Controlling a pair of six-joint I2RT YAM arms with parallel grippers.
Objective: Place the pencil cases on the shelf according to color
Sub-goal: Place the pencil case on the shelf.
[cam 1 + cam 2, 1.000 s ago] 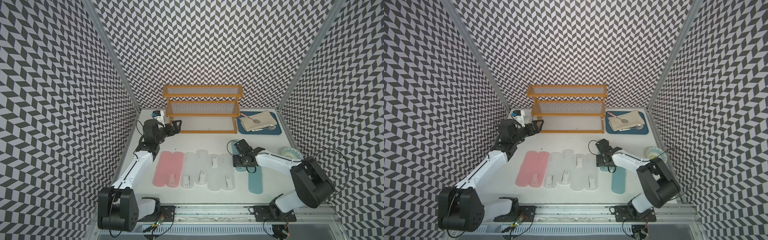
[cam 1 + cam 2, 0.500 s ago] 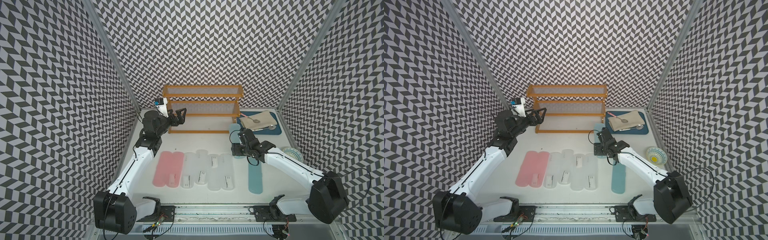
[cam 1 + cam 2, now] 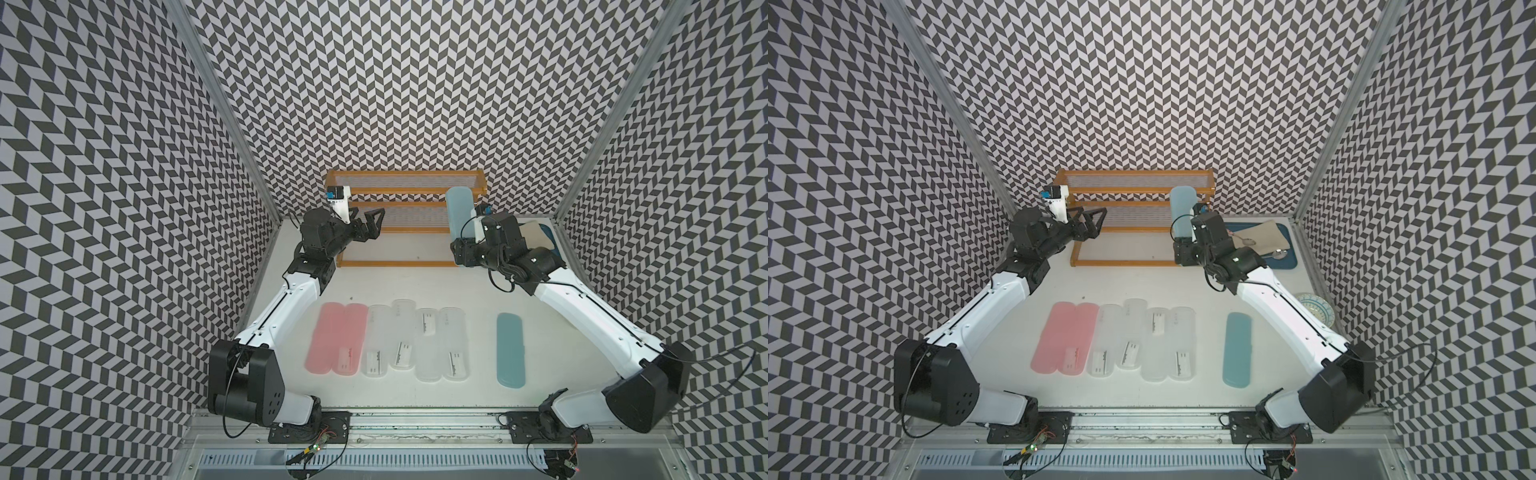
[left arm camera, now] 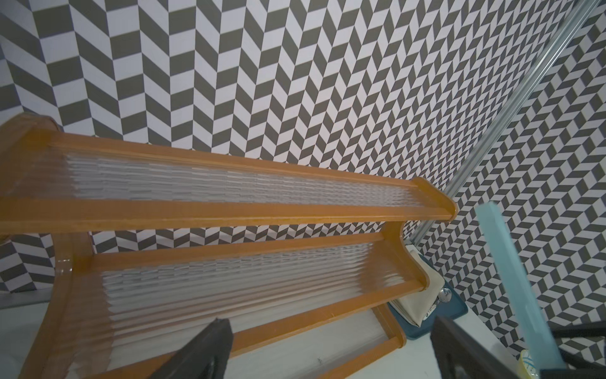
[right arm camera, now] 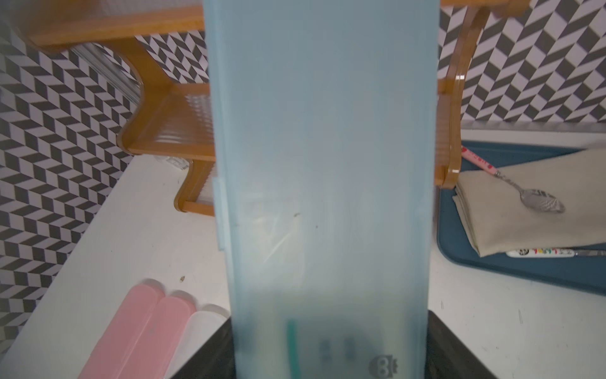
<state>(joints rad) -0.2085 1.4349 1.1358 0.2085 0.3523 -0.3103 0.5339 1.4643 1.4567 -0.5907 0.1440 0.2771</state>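
The right jaws are closed partway onto the lower end of a light blue pencil case (image 3: pixel 459 212). The case stands nearly upright in the air at the right end of the shelf (image 3: pixel 399 191), with its rounded top showing against the shelf's upper rails in both top views. The step in hand appears to be laying this case on a tier. The case would best be tipped flat first. Its free end can then lead over a front rail, clear of the shelf's right side post and the dark blue tray (image 3: pixel 1287 261) just beside it. The grip should let go only once the case rests on the mesh. Setting it close to the shelf's right end would leave room for the second blue case (image 3: pixel 511 351), which lies on the worktop (image 3: pixel 415 282) in front of the shelf with the pink cases (image 3: pixel 334 338) and frosted cases (image 3: pixel 415 336). The shelf holds nothing yet. The left jaws are spread wide and empty at the shelf's left end, well apart from the held case.
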